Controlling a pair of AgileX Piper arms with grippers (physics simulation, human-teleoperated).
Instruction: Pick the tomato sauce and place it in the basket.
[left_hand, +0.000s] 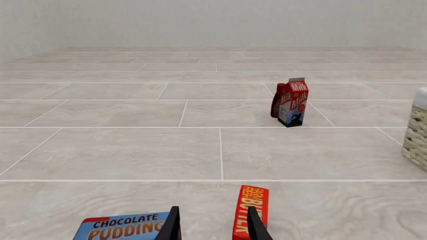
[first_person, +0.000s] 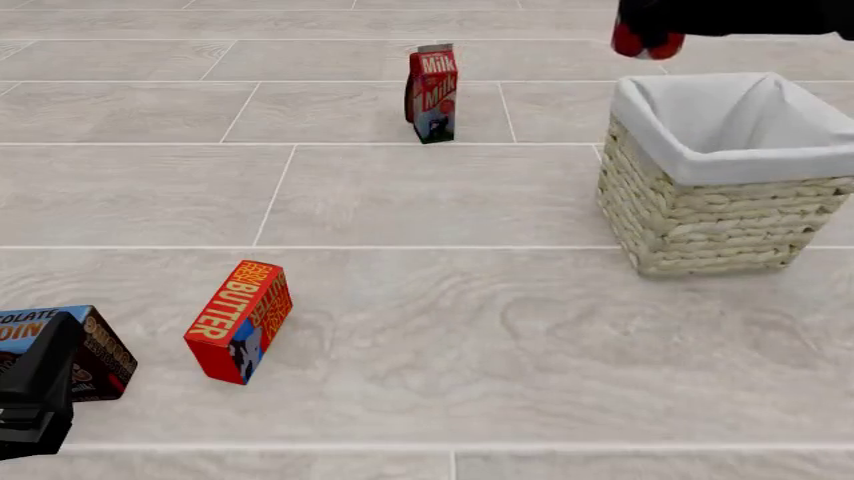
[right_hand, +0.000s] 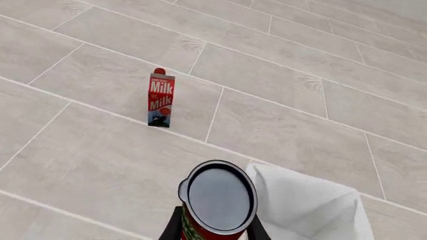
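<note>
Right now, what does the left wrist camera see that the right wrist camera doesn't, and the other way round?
Only the left wrist view shows the chocolate pudding box and the butter box, both close to the left gripper, whose jaws stand apart. Only the right wrist view shows the tomato sauce can, held between the right gripper jaws near the basket's white lining. Both show the upright milk carton on the tiled floor, and a part of the basket.
</note>
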